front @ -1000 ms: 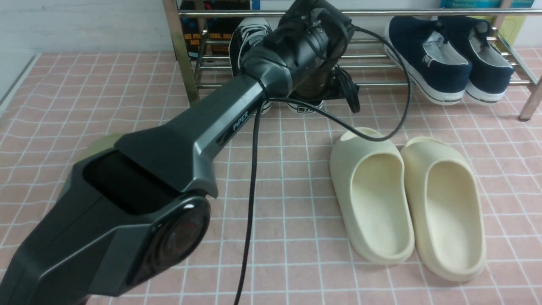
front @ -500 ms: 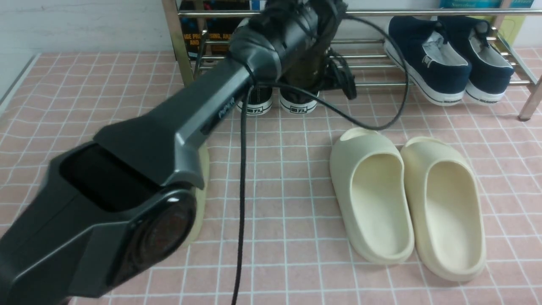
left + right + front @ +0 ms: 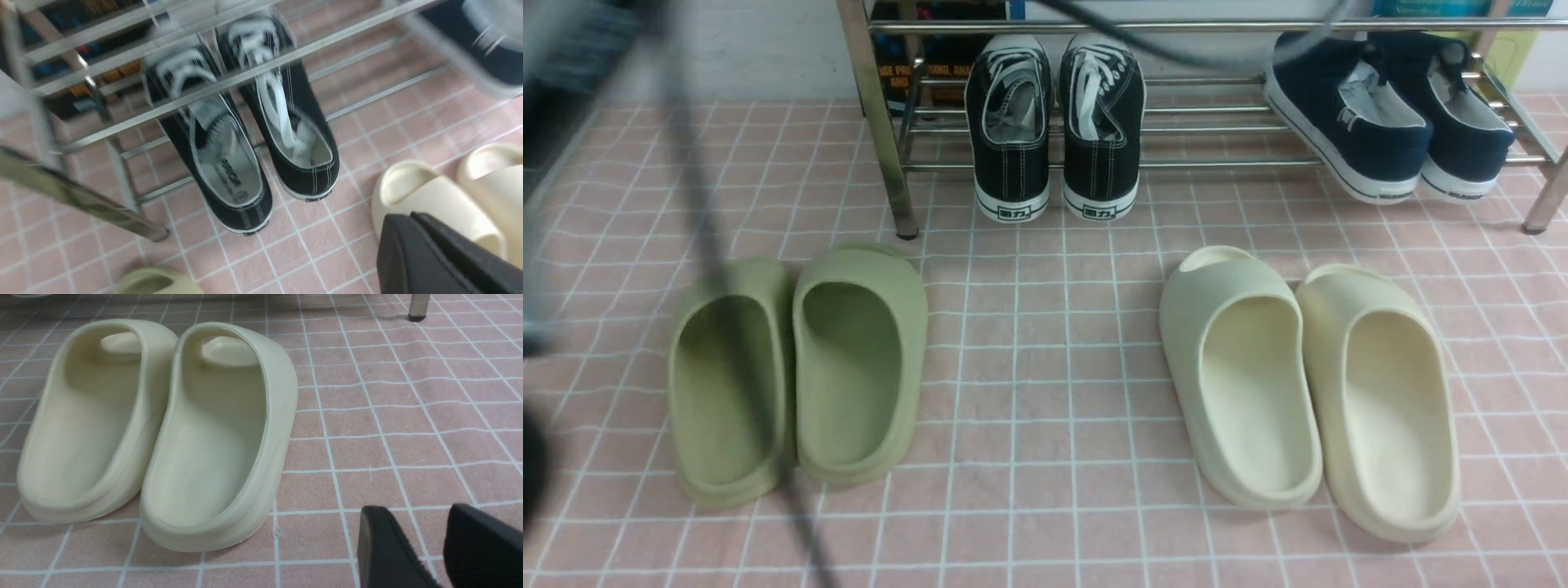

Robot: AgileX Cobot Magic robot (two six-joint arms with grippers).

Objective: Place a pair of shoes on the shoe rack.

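The pair of shoes, two black sneakers [image 3: 1010, 139] [image 3: 1100, 131] with white laces, lies side by side on the lower rails of the chrome shoe rack [image 3: 882, 163], heels overhanging the front rail. The left wrist view looks down on both sneakers [image 3: 222, 163] [image 3: 296, 134] through a rack rail [image 3: 229, 83]. My left gripper [image 3: 410, 220] is shut and empty, held apart from the shoes. In the front view the left arm is only a dark blur at the left edge. My right gripper [image 3: 421, 522] is open and empty over the tiled floor.
Two navy slip-ons [image 3: 1347, 122] [image 3: 1462, 114] sit on the rack's right part. Cream slides [image 3: 1241, 376] [image 3: 1380, 400] lie on the pink tiles at front right, green slides [image 3: 727, 384] [image 3: 862, 359] at front left. Books [image 3: 931, 57] stand behind the rack.
My left arm has pulled back from the rack and swung off to the left. The sneakers stay on the rails, and the green slides now show.
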